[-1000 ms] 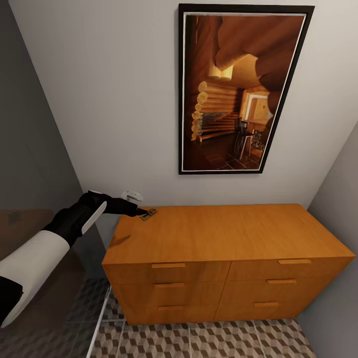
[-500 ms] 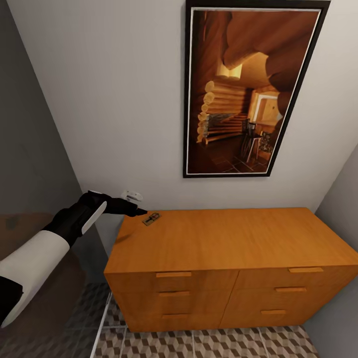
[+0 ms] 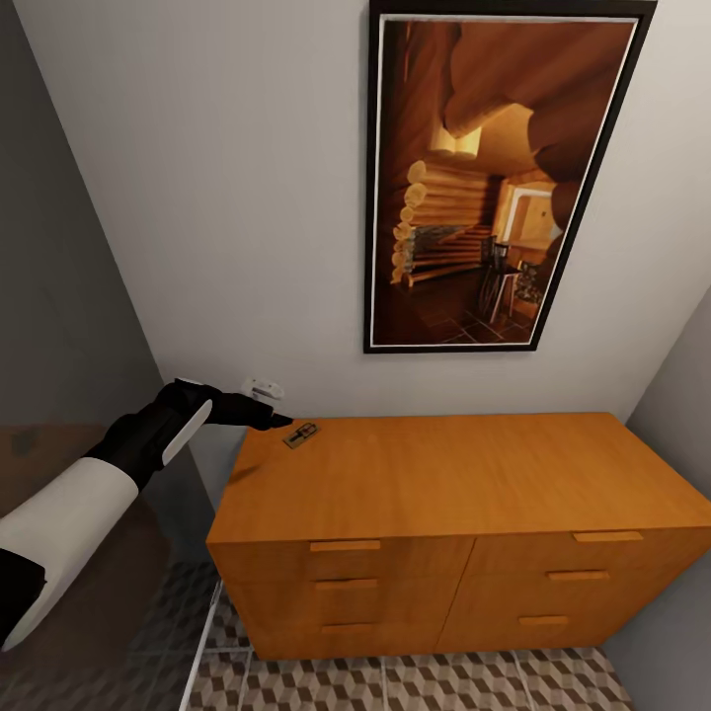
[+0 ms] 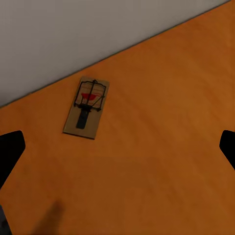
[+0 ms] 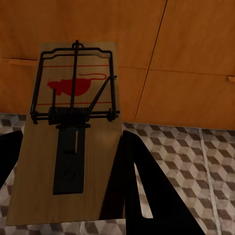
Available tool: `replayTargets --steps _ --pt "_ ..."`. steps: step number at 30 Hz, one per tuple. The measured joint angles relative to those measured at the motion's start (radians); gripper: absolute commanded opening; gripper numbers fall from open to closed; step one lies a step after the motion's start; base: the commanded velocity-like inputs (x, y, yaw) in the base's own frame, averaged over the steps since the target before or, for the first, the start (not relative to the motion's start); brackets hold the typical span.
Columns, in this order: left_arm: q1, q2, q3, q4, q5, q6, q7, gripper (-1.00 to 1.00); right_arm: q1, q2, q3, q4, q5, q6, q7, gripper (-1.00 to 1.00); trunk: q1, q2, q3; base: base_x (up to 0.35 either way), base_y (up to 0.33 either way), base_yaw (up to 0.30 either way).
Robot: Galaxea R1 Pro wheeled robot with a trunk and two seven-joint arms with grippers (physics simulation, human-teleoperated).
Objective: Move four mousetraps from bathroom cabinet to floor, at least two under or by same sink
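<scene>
Unmoved over the last half second: left gripper (image 3: 281, 422) spread open above flat brown wooden mousetrap (image 3: 300, 434) on orange-brown wooden cabinet (image 3: 464, 484); right gripper (image 5: 68, 161) clamping second mousetrap (image 5: 68, 142).

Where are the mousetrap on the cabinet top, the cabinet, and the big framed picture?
mousetrap (image 4: 86, 107): left wrist view, middle of its wooden board.
cabinet (image 3: 464, 474): head view, bare wooden top.
framed picture (image 3: 494, 178): head view, centre of the picture.
</scene>
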Motion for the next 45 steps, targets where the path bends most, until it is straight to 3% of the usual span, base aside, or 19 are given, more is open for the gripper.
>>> replayTargets --steps 23,45 --pt "0.0 -0.002 -0.001 0.0 0.0 0.0 0.0 1.0 0.0 0.001 0.0 0.0 0.0 0.0 0.0 -1.0 0.0 0.0 -0.019 0.002 0.0 0.0" --pt "0.0 -0.006 -0.002 0.003 0.0 0.0 0.0 1.0 0.0 0.001 0.0 0.0 0.0 0.0 0.0 -1.0 0.0 0.0 -0.036 0.102 0.0 0.0"
